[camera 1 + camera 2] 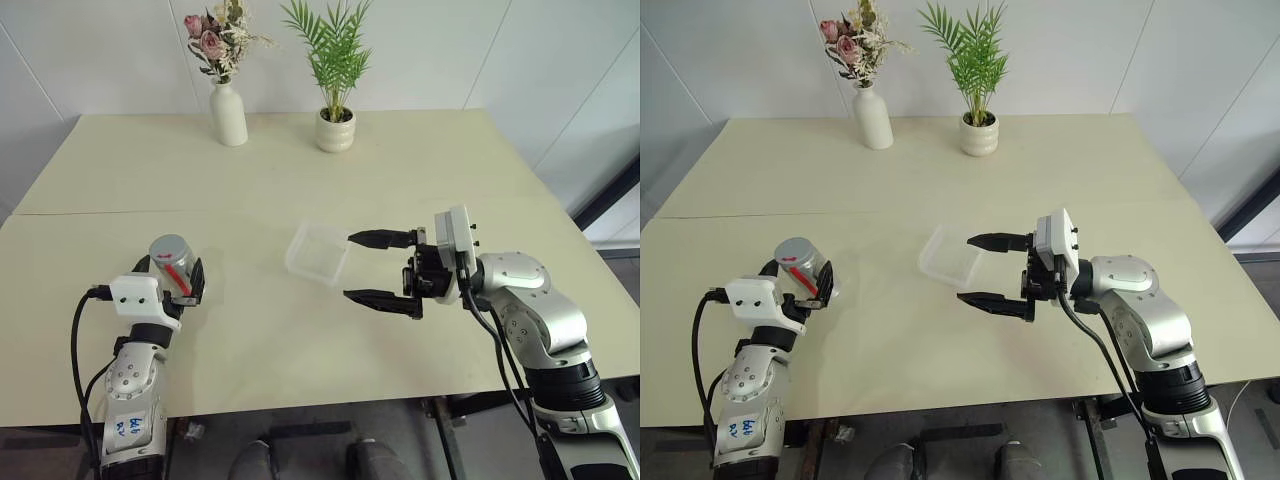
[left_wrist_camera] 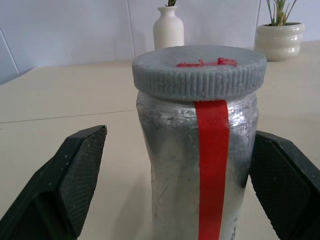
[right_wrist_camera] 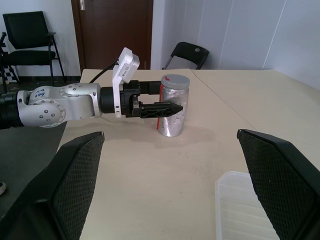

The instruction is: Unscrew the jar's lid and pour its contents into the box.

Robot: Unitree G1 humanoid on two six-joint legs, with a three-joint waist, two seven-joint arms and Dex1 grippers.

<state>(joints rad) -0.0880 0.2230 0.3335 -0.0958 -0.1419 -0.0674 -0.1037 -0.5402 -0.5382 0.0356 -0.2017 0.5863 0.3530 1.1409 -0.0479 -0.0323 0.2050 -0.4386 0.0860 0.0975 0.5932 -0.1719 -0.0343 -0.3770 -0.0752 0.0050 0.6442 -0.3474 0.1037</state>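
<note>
The small clear cylindrical jar [image 1: 172, 262] with a red strip stands upright on the beige table [image 1: 300, 160], grey ribbed lid [image 2: 198, 71] screwed on, between the left gripper's [image 1: 170, 284] parted, untouching fingers. The shallow clear plastic box [image 1: 318, 253] lies mid-table beside the right gripper [image 1: 380, 268], jaws wide apart; I cannot tell what the jar holds.

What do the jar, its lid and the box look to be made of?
Jar: clear glass or hard plastic, cloudy silvery sheen, red strip down the side. Lid: matte grey, ribbed rim, probably plastic, possibly painted metal. Box: thin translucent plastic with rounded corners.
</note>
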